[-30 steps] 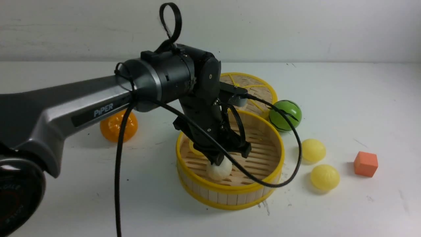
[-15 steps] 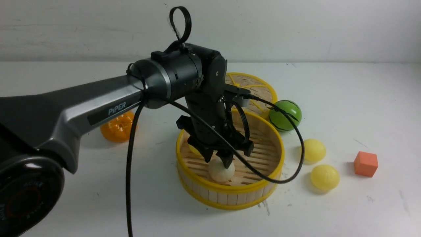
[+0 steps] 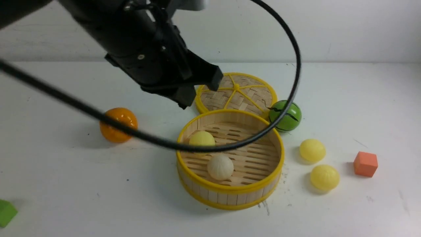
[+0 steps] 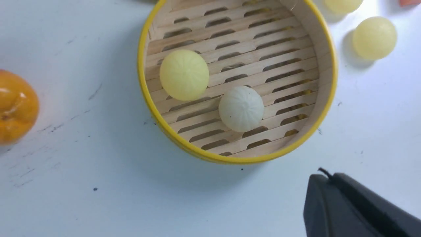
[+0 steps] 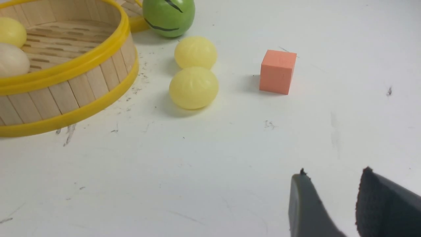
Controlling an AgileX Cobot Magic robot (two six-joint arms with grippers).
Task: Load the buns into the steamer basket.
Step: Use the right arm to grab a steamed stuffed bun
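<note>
Left gripper [image 3: 194, 90] hangs high over the table [image 3: 82, 184], roughly above the steamer basket [image 3: 230, 194], jaws closed on nothing. The right gripper [image 5: 334, 179] sits low at the near right, jaws partly spread and empty. A pale yellow bun [image 3: 201, 138] and an off-white bun [image 3: 220, 167] lie on the basket's slatted floor. The far yellow bun [image 3: 312, 150] and near yellow bun [image 3: 325, 177] rest just beside each other, right of the basket. The right gripper looks best placed. It should take the near one first, straddle its widest part and close gently. These smooth, faintly pleated balls would probably roll. The load must also clear the upright bamboo-strip wall and yellow rim.
</note>
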